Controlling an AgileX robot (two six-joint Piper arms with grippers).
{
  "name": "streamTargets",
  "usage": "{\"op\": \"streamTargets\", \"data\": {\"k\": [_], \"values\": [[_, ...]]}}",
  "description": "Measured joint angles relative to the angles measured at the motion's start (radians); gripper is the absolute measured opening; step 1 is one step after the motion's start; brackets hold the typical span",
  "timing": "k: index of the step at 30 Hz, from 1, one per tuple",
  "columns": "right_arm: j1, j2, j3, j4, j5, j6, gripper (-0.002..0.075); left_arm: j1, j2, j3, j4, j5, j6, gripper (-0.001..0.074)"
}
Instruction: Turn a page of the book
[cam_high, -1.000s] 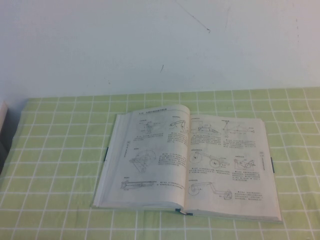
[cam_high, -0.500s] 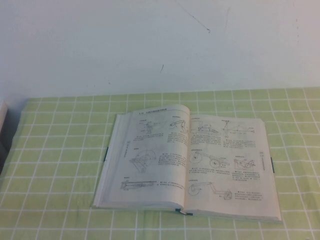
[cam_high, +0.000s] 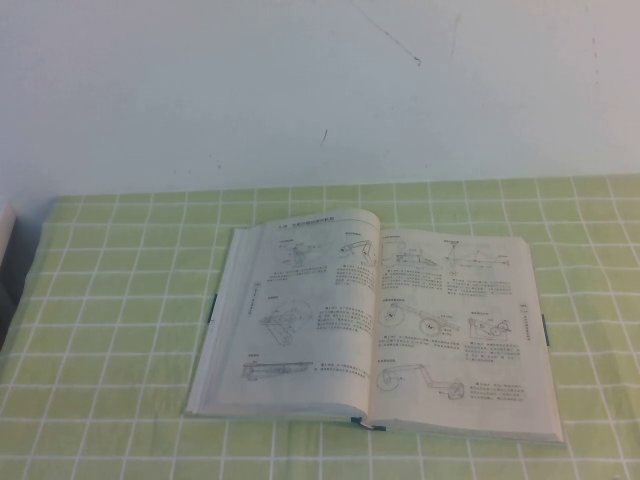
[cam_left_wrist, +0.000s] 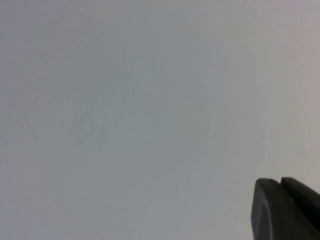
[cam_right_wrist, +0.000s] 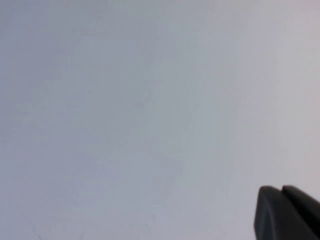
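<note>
The book (cam_high: 370, 330) lies open and flat on the table in the high view, dark teal cover edges showing at its sides. Its right-hand page (cam_high: 455, 325) shows wheeled-machine line drawings and lies flat. Neither arm appears in the high view. My left gripper (cam_left_wrist: 280, 182) shows only as two dark fingertips pressed together against a blank pale wall, holding nothing. My right gripper (cam_right_wrist: 281, 189) looks the same, fingertips together and empty, facing a blank wall. The book is out of sight in both wrist views.
A green-and-white checked cloth (cam_high: 120, 330) covers the table. A white wall (cam_high: 300, 90) rises behind it. A pale and dark object (cam_high: 5, 270) sits at the table's far left edge.
</note>
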Motion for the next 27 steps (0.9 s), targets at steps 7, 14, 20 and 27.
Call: {"op": "streamTargets", "data": {"k": [7, 14, 20, 27], "values": [[0.000, 0.000, -0.030, 0.013, 0.137, -0.050, -0.0003, 0.000, -0.002, -0.006, -0.024, -0.013, -0.035, -0.0004], [0.000, 0.014, -0.228, 0.013, 0.584, -0.176, -0.0003, 0.000, 0.022, -0.250, -0.031, 0.513, -0.042, -0.0004], [0.000, 0.171, -0.387, 0.096, 0.855, -0.192, -0.0003, 0.000, 0.222, -0.432, -0.045, 0.851, -0.039, -0.0004], [0.000, 0.460, -0.572, 0.256, 1.131, -0.246, -0.0003, 0.000, 0.547, -0.563, -0.318, 1.053, 0.232, -0.0004]]}}
